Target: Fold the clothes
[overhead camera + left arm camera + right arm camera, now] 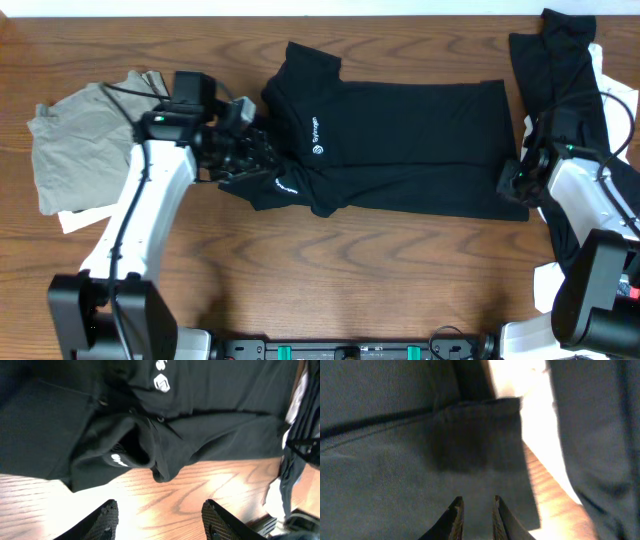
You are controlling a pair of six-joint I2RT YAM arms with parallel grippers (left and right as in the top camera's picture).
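The black T-shirt (410, 140) lies flat across the middle of the counter (320, 290), between my two arms, so that each can work one end. Its long axis runs from side to side: collar and sleeves toward my left, hem toward my right. The white logo (318, 150) faces up near the collar end.

My left tool (161, 522) hovers well above bare wood just beside the bunched lower sleeve (120, 455), fingers well apart with nothing between them. I judge it is placed to take that sleeve and turn it in. My right tool (475, 515) sits over the hem corner (480, 435), fingers nearly together; whether they pinch cloth I cannot tell.

An olive-grey garment (75, 135) lies at my far left, and a black-and-white heap (575, 70) lies at my right.
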